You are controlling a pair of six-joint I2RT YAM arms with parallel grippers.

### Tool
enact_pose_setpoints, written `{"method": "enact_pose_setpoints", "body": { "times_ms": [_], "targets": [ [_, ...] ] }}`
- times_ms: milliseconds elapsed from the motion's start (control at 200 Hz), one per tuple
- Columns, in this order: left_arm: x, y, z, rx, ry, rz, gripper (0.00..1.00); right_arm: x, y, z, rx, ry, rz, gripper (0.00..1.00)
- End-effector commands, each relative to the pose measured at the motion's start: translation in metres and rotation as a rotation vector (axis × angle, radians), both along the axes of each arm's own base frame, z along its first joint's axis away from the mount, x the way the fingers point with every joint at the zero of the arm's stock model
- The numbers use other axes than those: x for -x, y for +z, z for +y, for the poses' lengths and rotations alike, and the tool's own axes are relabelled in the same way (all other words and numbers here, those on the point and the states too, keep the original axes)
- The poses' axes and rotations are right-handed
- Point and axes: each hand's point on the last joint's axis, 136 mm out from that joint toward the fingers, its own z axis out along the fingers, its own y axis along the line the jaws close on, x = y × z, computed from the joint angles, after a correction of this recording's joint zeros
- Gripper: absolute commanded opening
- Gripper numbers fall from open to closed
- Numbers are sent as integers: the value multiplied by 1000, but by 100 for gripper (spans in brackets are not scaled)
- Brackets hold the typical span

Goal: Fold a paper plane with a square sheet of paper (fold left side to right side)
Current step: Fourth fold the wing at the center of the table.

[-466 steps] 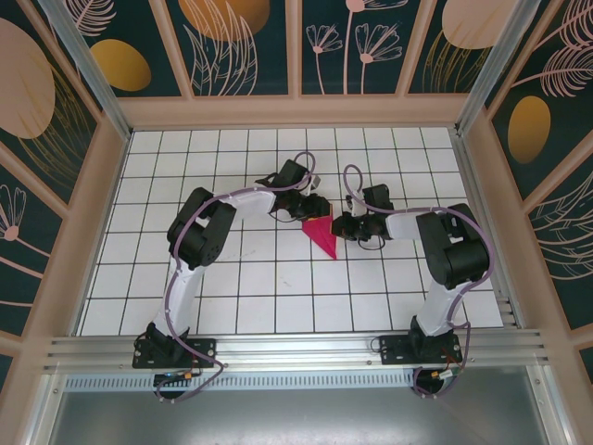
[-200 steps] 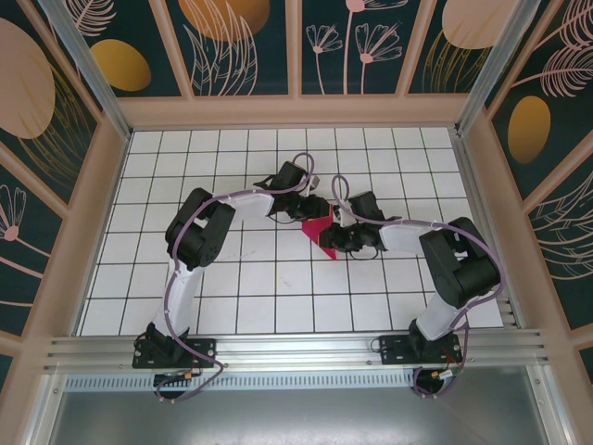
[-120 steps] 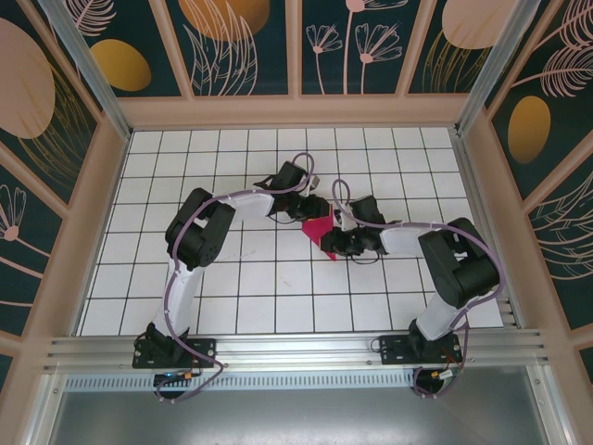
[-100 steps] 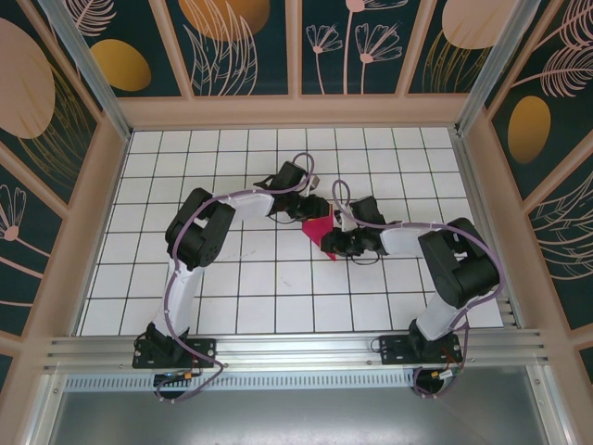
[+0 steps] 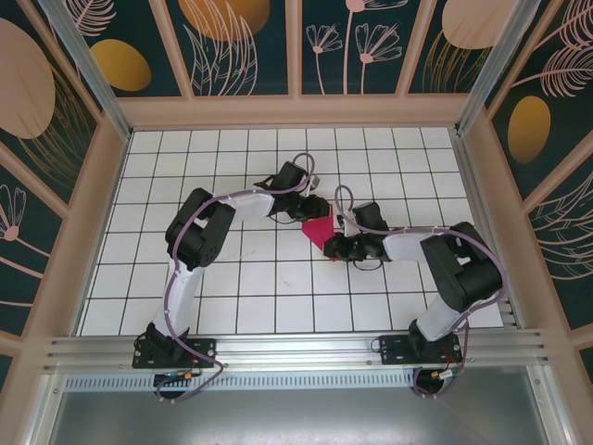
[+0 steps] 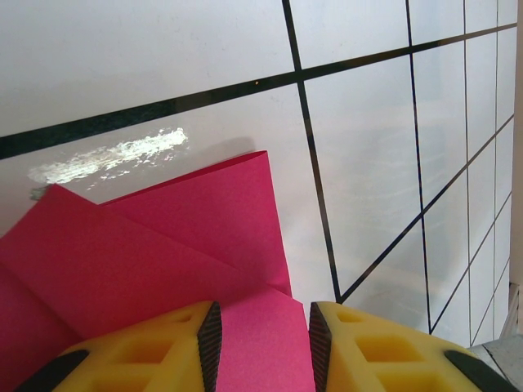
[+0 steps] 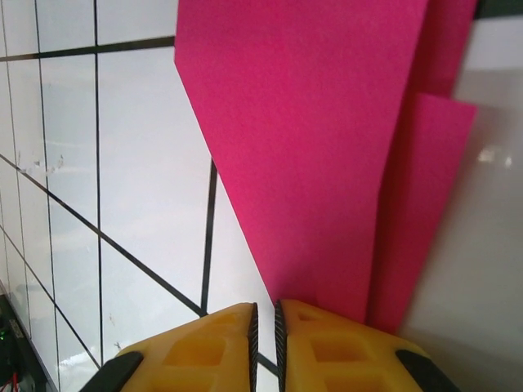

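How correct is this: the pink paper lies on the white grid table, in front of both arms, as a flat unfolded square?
One part is wrong. The pink paper is not an unfolded square: the left wrist view shows it already folded, with several layers overlapping along slanted edges. The rest holds: it lies on the white grid table, in front of both arms.

No text, label, brand, number or sign can be read here. The white tiled bench (image 5: 232,278) bears plain black grid lines, the folded sheet of magenta-pink paper (image 5: 318,229) is unprinted, and the dark teal wall panels (image 5: 241,46) carry drawn leaves and flowers, not letters.
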Motion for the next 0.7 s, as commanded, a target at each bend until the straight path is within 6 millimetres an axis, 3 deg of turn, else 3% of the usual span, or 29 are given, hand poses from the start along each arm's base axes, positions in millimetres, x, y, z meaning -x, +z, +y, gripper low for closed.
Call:
{"method": "enact_pose_setpoints", "body": {
  "times_ms": [0,120,190,355,440,505,696],
  "targets": [
    [15,-58,28,-159,40,88,37,55,-30,-24,101,2,207,17],
    [15,-57,27,-155,37,86,37,57,-25,-27,98,3,203,16],
    [16,-55,27,-153,34,84,37,46,-12,-24,78,0,163,16],
    [16,-51,26,-144,33,79,37,14,48,-11,-19,0,10,17],
    [15,-50,26,-142,36,77,37,2,68,-4,-55,4,-43,17],
    [15,-50,26,-139,37,78,37,-6,71,-1,-60,-6,-56,16],
    [16,-49,25,-133,34,78,37,-33,46,2,0,-55,-49,12]
  ]
}}
